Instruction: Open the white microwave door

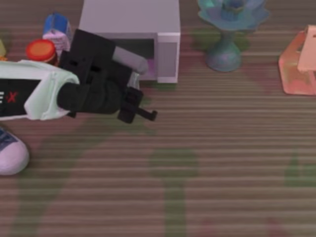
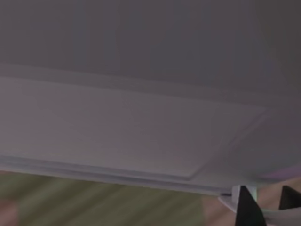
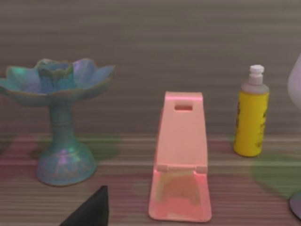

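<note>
At the far edge of the striped wooden table, left of centre, you have the boxy white microwave. Its white-framed door with grey window is swung partly outward, hinged on the left, mostly hidden under your left arm. The left gripper sits just in front of the door's free edge; you cannot tell whether it grips anything. The right arm shows only a dark fingertip near a pink plastic stand.
</note>
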Controlling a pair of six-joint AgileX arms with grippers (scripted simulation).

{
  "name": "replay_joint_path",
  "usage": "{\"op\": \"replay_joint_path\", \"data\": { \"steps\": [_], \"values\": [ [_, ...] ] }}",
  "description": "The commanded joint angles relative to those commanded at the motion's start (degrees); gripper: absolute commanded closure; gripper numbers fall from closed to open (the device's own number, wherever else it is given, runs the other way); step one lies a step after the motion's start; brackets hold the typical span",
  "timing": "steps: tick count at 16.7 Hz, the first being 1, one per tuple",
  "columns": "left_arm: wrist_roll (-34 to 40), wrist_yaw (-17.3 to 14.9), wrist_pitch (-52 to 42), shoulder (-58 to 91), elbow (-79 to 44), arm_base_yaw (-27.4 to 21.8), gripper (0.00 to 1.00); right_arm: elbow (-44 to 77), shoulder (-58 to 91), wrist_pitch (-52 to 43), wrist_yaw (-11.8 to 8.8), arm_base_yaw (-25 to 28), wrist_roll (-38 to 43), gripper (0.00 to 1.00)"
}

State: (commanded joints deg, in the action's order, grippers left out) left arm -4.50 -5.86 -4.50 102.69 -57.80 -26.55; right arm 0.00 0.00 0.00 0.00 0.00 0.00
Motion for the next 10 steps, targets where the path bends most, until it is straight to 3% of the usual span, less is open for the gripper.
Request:
{"op": "replay_joint_path", "data": {
  "steps": [10],
  "values": [
    [-0.4, -0.3, 0.0, -0.1, 0.2, 0.2, 1.00, 0.0, 0.0, 0.0, 0.0, 0.0, 0.0, 0.00]
  ]
}}
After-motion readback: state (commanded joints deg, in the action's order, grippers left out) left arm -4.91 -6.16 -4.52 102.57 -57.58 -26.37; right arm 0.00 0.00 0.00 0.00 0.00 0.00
